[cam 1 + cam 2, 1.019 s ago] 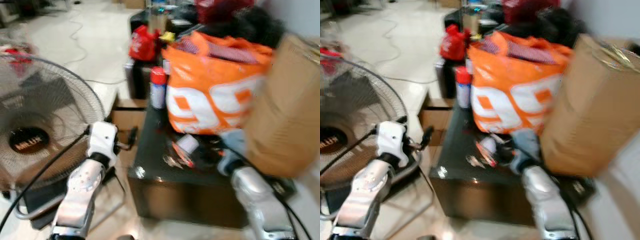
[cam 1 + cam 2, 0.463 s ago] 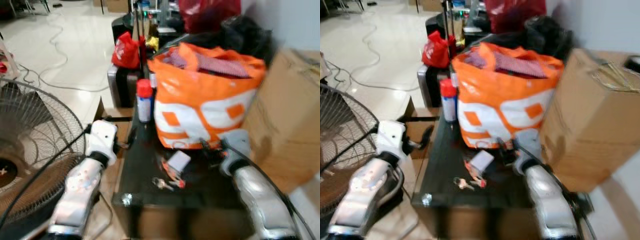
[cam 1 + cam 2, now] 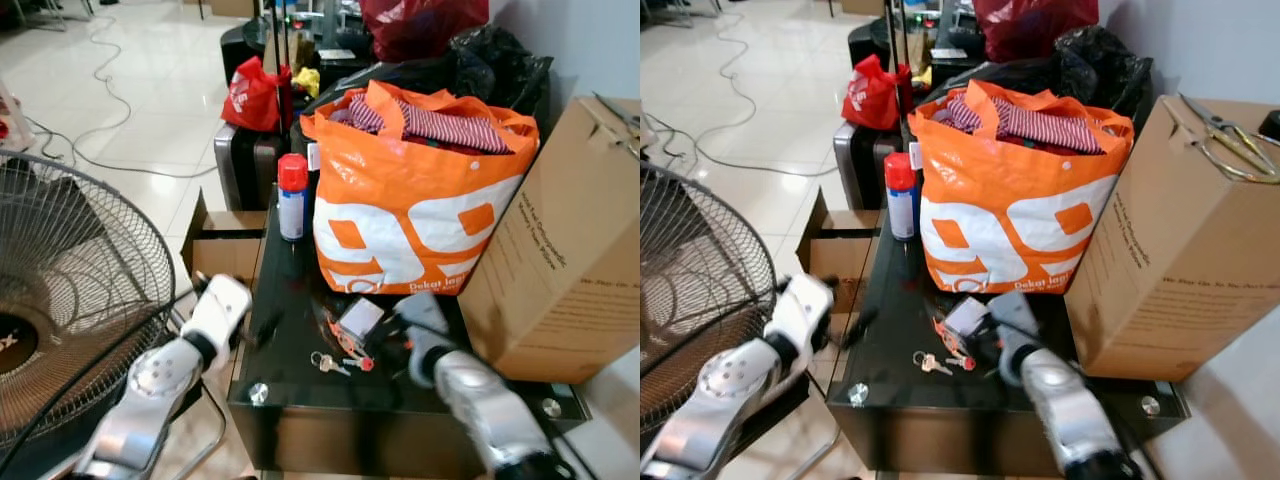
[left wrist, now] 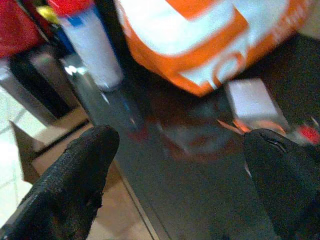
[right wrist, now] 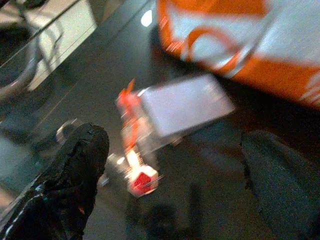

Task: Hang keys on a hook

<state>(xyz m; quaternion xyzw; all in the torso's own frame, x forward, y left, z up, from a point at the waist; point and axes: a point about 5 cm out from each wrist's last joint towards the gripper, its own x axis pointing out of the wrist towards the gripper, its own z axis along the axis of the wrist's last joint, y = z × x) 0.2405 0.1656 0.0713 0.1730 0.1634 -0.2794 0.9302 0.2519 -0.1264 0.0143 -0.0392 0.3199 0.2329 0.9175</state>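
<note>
Hovering at the worktop's left edge, the left gripper is holding its fingers wide apart around nothing. Right of it, the keys are lying ungrasped near the front edge; further right, the right gripper is reaching over them, fingers spread and empty, so picking up and hanging are both remaining.

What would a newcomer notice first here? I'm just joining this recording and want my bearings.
The bulging orange bag of clothes dominates the back of the black table, with a tall cardboard box to its right. Small keys lie near the table's front edge, and the open right gripper hovers beside them.
</note>
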